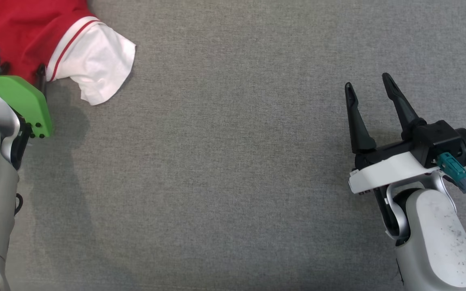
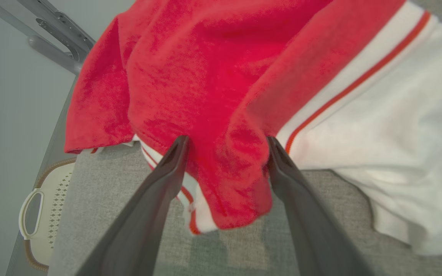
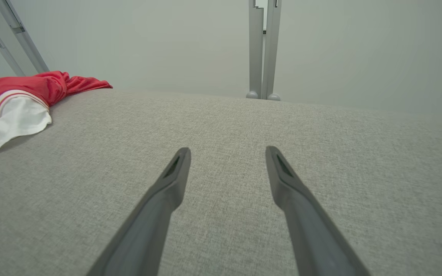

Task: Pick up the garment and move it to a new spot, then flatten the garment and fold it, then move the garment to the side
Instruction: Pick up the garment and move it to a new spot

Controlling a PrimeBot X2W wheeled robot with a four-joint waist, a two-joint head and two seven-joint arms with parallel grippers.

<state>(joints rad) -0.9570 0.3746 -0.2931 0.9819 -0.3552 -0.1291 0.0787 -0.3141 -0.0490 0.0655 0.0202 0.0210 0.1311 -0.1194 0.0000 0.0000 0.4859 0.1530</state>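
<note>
garment [image 2: 205,76]: soft, light, limp
left pincer [image 2: 226,143]: open, astride red fold; grip there
right pincer [image 1: 367,80]: open, empty

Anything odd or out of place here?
Nothing damaged. The red and white garment lies crumpled at the far left corner of the grey fabric table, not flat. The open left gripper straddles a red fold.

Grey cloth table [image 1: 233,182] bears a garment [image 1: 26,28] (red, white).
</note>
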